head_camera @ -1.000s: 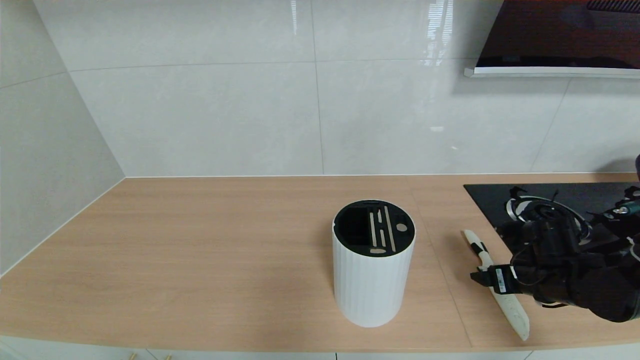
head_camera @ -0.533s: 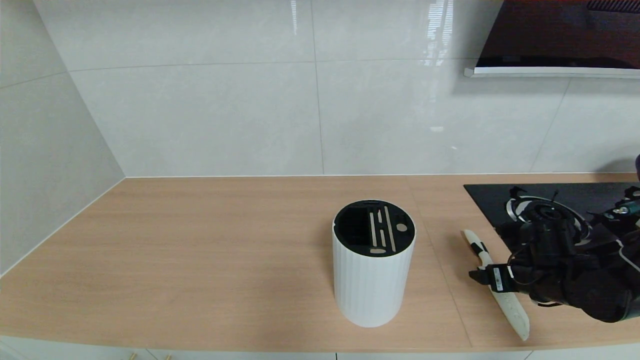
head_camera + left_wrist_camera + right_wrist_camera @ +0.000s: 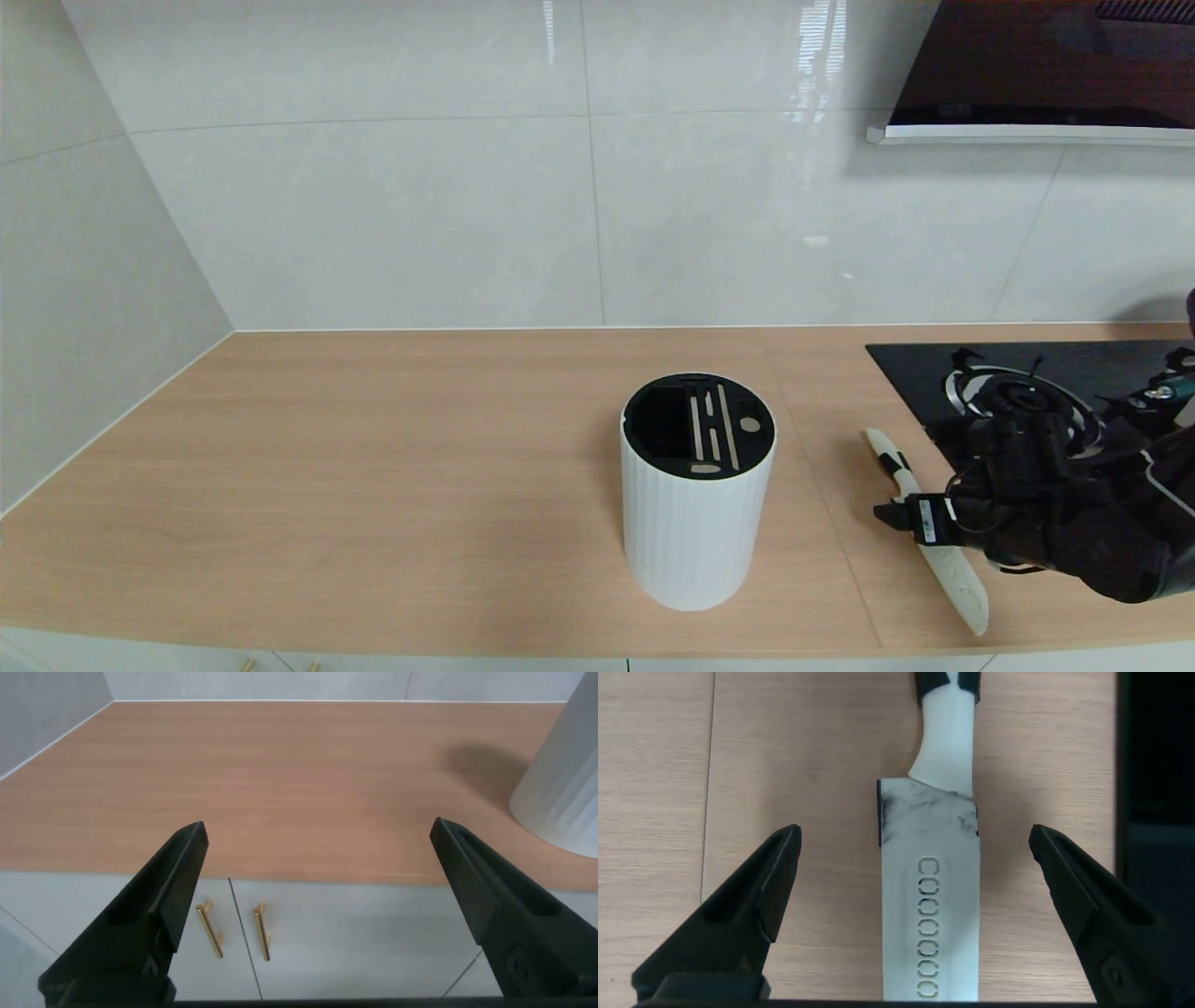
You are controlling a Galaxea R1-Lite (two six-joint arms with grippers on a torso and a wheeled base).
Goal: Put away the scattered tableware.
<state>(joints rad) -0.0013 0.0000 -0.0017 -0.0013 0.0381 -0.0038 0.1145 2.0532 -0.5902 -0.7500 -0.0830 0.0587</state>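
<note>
**Right gripper settling over the knife; no grasp yet.**
Over the last second the right gripper (image 3: 915, 854), jaws spread wide astride the blade, creeps slightly towards the handle. The knife (image 3: 954, 571) lies unmoved on the counter (image 3: 373, 467), at 3 o'clock from the knife block (image 3: 695, 523). Pickup appears imminent.

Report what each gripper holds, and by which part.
Nothing is held. The right gripper is open astride the knife, at its blade; the left gripper is open.
</note>
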